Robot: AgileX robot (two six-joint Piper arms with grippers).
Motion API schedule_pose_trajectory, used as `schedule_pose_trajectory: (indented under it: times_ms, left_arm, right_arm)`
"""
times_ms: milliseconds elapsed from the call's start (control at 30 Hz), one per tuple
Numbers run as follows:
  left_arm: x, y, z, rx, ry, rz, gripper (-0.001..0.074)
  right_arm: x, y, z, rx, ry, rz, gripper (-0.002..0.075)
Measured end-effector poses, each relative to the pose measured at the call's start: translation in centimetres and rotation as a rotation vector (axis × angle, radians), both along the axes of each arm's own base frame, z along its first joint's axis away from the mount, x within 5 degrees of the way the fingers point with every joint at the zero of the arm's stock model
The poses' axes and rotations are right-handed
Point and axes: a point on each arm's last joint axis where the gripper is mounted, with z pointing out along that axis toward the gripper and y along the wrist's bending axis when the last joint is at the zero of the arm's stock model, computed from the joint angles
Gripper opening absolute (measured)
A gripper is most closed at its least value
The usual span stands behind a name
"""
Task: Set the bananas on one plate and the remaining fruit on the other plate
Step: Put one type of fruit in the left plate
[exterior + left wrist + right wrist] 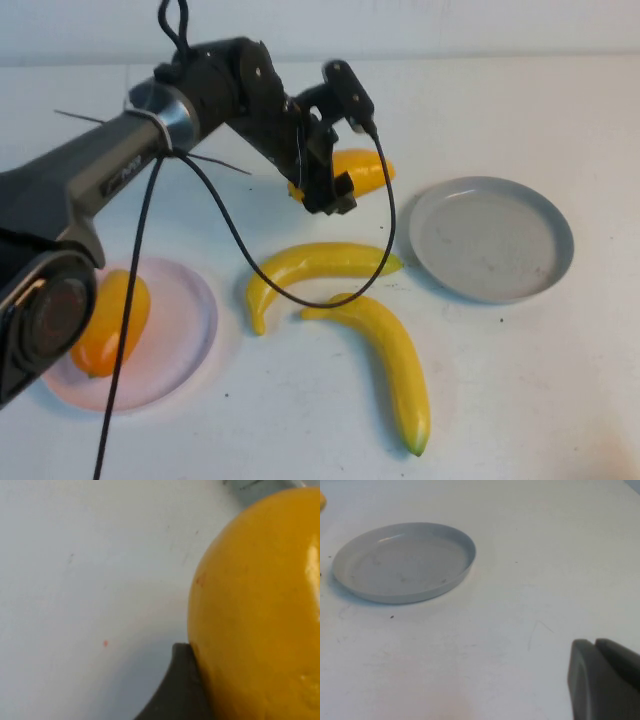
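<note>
Closing squarely across the plump orange-yellow plastic mango (362, 170) at the table's twelve o'clock suits the left gripper (325, 190), its jaws apart around it, while the right gripper (600, 680) waits, pressed together, beside the grey plate (465, 545).

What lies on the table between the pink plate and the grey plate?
In the high view, two bananas lie on the table between the pink plate and the grey plate, neither on a plate.
</note>
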Motion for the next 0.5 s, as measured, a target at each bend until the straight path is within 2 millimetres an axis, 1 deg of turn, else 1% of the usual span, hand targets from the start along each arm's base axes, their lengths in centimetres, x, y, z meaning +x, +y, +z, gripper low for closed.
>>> schedule_pose_trajectory:
  times_ms: [133, 200, 267, 300, 367, 500]
  left_arm:
    - [-1.4, 1.8, 4.7, -0.006, 0.055, 0.249, 0.0536]
    - [-2.6, 3.0, 6.9, -0.007, 0.075, 0.374, 0.0536]
    - [-4.2, 4.4, 8.3, -0.003, 0.101, 0.506, 0.0536]
    - [-5.1, 5.1, 8.6, 0.003, 0.115, 0.563, 0.0536]
    - [-7.0, 6.5, 8.3, 0.029, 0.151, 0.652, 0.0536]
    - [-11.4, 8.9, 7.2, 0.08, 0.235, 0.744, 0.0536]
  right_arm:
    - [0.0, 0.0, 0.0, 0.0, 0.0, 0.0, -0.0015]
    - [0.0, 0.0, 0.0, 0.0, 0.0, 0.0, -0.0016]
    - [0.0, 0.0, 0.0, 0.0, 0.0, 0.0, -0.0016]
    - [0.0, 0.0, 0.0, 0.0, 0.0, 0.0, -0.0016]
    - [0.0, 0.0, 0.0, 0.0, 0.0, 0.0, -0.0016]
    - [0.0, 0.0, 0.0, 0.0, 0.0, 0.0, -0.0015]
